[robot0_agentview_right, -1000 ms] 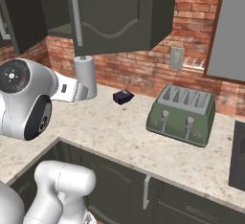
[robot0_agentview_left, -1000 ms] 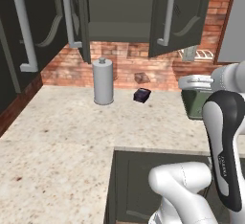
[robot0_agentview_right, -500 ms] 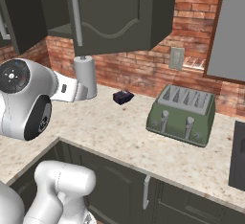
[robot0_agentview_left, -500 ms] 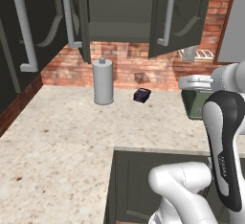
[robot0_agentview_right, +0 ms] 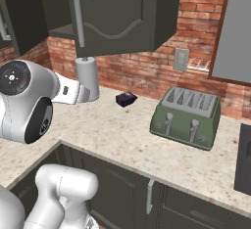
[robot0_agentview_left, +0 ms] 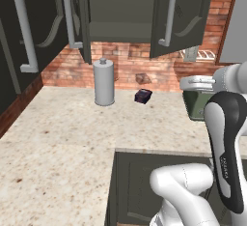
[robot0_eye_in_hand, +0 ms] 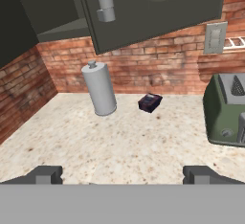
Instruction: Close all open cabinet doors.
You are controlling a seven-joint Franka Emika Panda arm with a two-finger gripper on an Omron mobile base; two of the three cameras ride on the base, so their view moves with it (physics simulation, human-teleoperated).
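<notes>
Approach step: both wall cabinet doors hang open above the worktop [robot0_agentview_left: 72,138], right door [robot0_agentview_left: 181,17] at 1 o'clock, left door [robot0_agentview_left: 84,20] at 11. My hand [robot0_eye_in_hand: 122,175] is empty, fingers spread (low, near the worktop). Next: raise it to a door's outer face and push.

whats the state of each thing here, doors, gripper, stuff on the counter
right cabinet door: swung open
left cabinet door: swung open
gripper: open, holding nothing
paper towel roll: upright on counter
small dark box: lying on counter
toaster: upright, slots empty
</notes>
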